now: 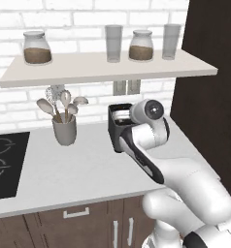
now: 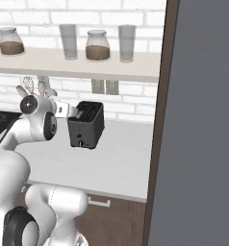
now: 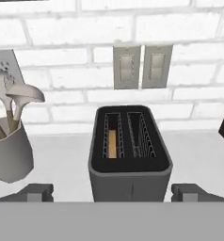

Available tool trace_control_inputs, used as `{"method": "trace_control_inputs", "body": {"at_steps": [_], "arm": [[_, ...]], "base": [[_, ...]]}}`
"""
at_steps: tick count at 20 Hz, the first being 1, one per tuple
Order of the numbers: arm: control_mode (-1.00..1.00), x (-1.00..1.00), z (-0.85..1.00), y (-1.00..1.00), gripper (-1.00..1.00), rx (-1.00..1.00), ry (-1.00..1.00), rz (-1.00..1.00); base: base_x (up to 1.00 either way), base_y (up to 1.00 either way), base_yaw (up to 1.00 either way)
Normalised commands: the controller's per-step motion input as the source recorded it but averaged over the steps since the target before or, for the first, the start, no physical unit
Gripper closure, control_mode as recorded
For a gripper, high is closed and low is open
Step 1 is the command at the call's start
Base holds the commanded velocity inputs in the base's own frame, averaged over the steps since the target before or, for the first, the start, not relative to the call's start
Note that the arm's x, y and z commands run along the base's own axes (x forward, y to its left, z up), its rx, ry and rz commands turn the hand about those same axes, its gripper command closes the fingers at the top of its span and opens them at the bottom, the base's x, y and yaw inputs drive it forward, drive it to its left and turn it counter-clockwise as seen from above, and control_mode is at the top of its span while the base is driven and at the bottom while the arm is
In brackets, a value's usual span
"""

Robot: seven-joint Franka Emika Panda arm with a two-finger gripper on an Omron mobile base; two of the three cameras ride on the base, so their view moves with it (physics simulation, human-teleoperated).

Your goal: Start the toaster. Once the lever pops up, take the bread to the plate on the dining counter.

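You have the toaster (image 3: 130,153) straight ahead in the hand view: a boxy, dark grey, matte body with rounded corners and two long slots lined with thin wire guides. The bread (image 3: 112,143) sits down in the left slot, and you see just its pale brown top edge. The lever (image 2: 80,137) is a small dark tab on the front face in the right base view, with the round knob (image 2: 80,143) just below it.

Your gripper (image 3: 112,192) hangs over the front edge of the toaster with its jaws spread wide, one tip off each front corner, holding nothing. The fingers (image 3: 37,192) are dark, blocky stubs.

The toaster stands on a smooth pale grey counter (image 1: 88,169), near the white brick wall. On that wall, just above the toaster, you see two flat light-switch plates (image 3: 142,66). To the left stands a plain grey utensil cup (image 1: 64,130), well apart from the toaster, with bare counter between. Farther left a flat black hob (image 1: 6,162) is set into the counter.

Overhead, a pale flat shelf (image 1: 107,70) carries two jars (image 1: 37,47) and two clear glasses (image 1: 113,42). A tall dark panel (image 2: 159,120) closes off the right side, with a strip of bare counter between it and the toaster.
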Motion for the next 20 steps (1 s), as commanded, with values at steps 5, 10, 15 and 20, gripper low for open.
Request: {"method": "trace_control_inputs", "body": {"at_steps": [5,10,15,20], "arm": [[-1.0,0.1,-0.01,0.2,-1.0,0.0,-0.04,0.0],[-1.0,0.18,-0.12,0.06,-1.0,0.0,0.0,0.0],[-1.0,0.17,-0.12,0.0,-1.0,0.0,0.0,0.0],[-1.0,0.15,-0.25,-0.02,-1.0,0.0,0.0,0.0]], "base": [[0.0,0.0,0.0],[0.0,0.0,0.0],[0.0,0.0,0.0],[0.0,0.0,0.0]]}}
